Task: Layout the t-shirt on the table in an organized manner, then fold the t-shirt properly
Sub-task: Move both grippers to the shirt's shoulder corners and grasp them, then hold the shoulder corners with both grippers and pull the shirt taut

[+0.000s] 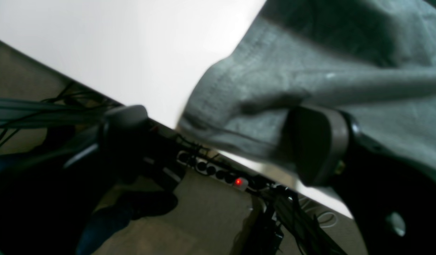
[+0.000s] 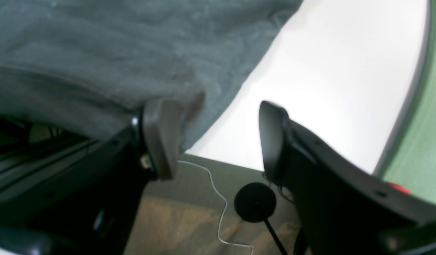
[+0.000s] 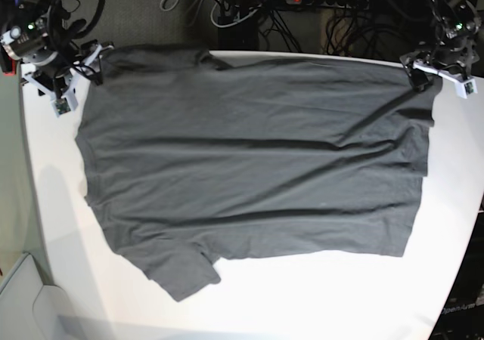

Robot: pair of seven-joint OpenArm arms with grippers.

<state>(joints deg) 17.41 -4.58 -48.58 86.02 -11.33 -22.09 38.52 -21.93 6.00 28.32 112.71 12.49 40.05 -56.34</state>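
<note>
Grey t-shirt (image 3: 249, 166) collar hidden; left hand (image 1: 218, 141) wide, right hand (image 2: 218, 138) parted, both empty.

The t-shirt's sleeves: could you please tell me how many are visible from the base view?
1: one sleeve lies on the t-shirt's near-left edge. The other may be folded underneath at the far side.

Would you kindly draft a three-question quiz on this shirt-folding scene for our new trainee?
1. True or false: the t-shirt lies spread across the table.
2. Which pincer has one finger against the cloth at the table's edge while its other finger hangs over the floor: A) left pincer B) neither?
3. Fill in: the right pincer sits at the shirt's ____, jaws open.

Key:
1. True.
2. A.
3. Corner; one finger touches the cloth edge, the other is over bare table.
</note>
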